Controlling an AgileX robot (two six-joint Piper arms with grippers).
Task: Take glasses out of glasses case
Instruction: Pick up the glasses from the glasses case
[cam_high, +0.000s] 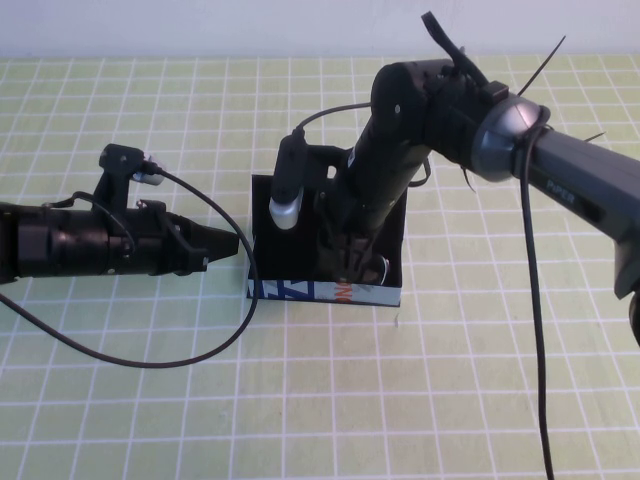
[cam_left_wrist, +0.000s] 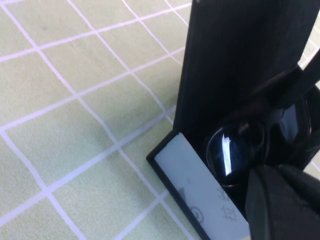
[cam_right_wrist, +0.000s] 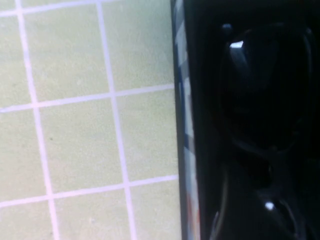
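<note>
Pictured: open glasses case (cam_high: 300, 291) on checked surface (cam_high: 120, 420) held glasses (cam_left_wrist: 235, 150); right hand (cam_high: 350, 262) reached inside over them, grip unclear; left hand (cam_high: 225, 247) beside case, grip unclear.

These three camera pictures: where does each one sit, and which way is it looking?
High view: raised on the robot's side, angled down at the table; both arms show, the left claw beside the glasses case, the right claw reaching into it.
Left wrist view: on the left arm, facing the case's corner and the glasses; a dark claw part shows at the edge.
Right wrist view: on the right arm, looking down into the case; no arm shows.
Shared: both wrist views show the glasses inside the case.
</note>
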